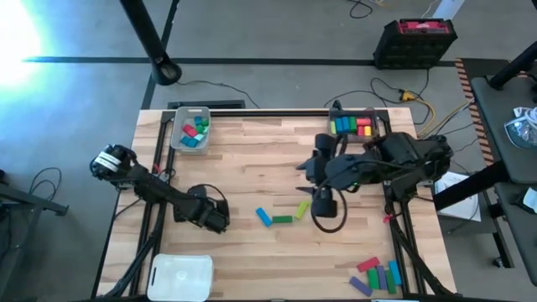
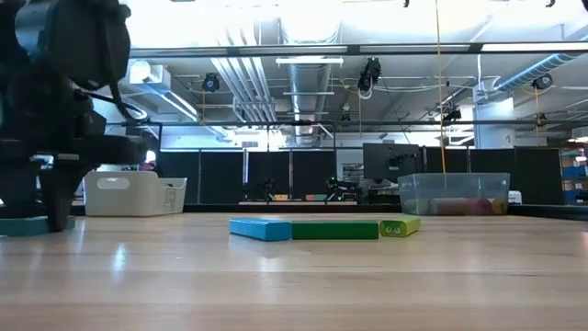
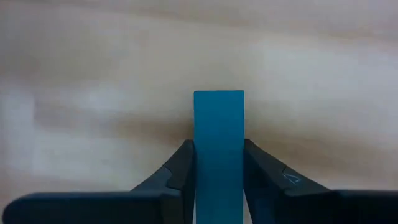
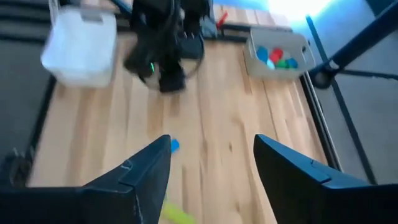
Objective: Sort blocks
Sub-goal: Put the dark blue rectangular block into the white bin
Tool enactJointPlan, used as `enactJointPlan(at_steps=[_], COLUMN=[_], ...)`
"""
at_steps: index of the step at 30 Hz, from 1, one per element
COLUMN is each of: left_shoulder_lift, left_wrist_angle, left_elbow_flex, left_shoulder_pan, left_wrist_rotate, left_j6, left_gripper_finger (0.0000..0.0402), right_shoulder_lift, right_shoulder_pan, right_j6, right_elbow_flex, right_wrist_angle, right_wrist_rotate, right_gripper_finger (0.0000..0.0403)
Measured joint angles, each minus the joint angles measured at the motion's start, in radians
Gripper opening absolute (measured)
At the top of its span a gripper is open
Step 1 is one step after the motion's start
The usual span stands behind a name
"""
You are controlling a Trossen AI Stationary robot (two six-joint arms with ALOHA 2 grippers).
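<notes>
Left gripper (image 3: 218, 180), low over the table (image 1: 252, 159): fingers (image 3: 179, 171) clamped on a teal bar (image 3: 218, 143) whose long axis runs straight out between them. Right gripper (image 4: 211, 168) above table centre, fingers spread. Three bars (image 1: 284, 216) lie in a row mid-table: blue, green, yellow.

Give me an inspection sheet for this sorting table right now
Surface: wooden table, blocks in the middle.
Job's things: blue, green and yellow blocks in a row; more blocks in two far trays, loose pile near right corner.
Container: white tray at the near edge.
Grippers: left gripper shut on a blue bar; right gripper open above the table.
Cables: loose cables on the floor beyond the table.
Surroundings: black crate on the floor.
</notes>
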Motion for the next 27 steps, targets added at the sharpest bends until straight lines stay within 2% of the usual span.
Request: enactJointPlan(at_steps=[2,7,12,15,17,19,23,25,27], left_shoulder_lift=[-0.029,-0.082,-0.049,-0.012,0.019,0.051,0.099,0.124,0.137], left_wrist_angle=[0.025,-0.023,-0.18,-0.303,-0.329,-0.369,-0.37,-0.347,-0.305], left_elbow_flex=[0.037,0.193,0.449,0.589,0.664,0.699,0.696,0.675,0.649], left_shoulder_pan=[-0.004,-0.016,-0.093,-0.164,-0.223,-0.279,-0.379,-0.424,-0.447], left_wrist_rotate=[0.07,0.095,0.225,0.269,0.276,0.288,0.381,0.393,0.426], left_j6=[0.054,0.251,0.406,0.404,0.348,0.205,-0.135,-0.228,-0.254], left_gripper_finger=[0.0079,0.0079,0.0079,0.0079,0.0079,0.0079,0.0079,0.0079,0.0079], right_shoulder_lift=[-0.013,-0.029,-0.038,-0.039,-0.039,-0.04,-0.04,-0.04,-0.04], right_shoulder_pan=[0.005,0.039,0.097,0.131,0.152,0.168,0.184,0.184,0.183], right_j6=[-0.01,0.001,0.017,0.029,0.036,0.047,0.106,0.148,0.185], right_elbow_flex=[-0.017,-0.115,-0.26,-0.351,-0.407,-0.456,-0.521,-0.54,-0.551], right_wrist_angle=[-0.046,-0.115,-0.077,-0.018,0.023,0.064,0.101,0.112,0.111], right_wrist_rotate=[0.004,0.028,0.027,0.032,0.037,0.04,0.044,0.044,0.045], right_gripper_finger=[0.0213,0.0197,0.0179,0.0167,0.0159,0.015,0.0131,0.0122,0.0112])
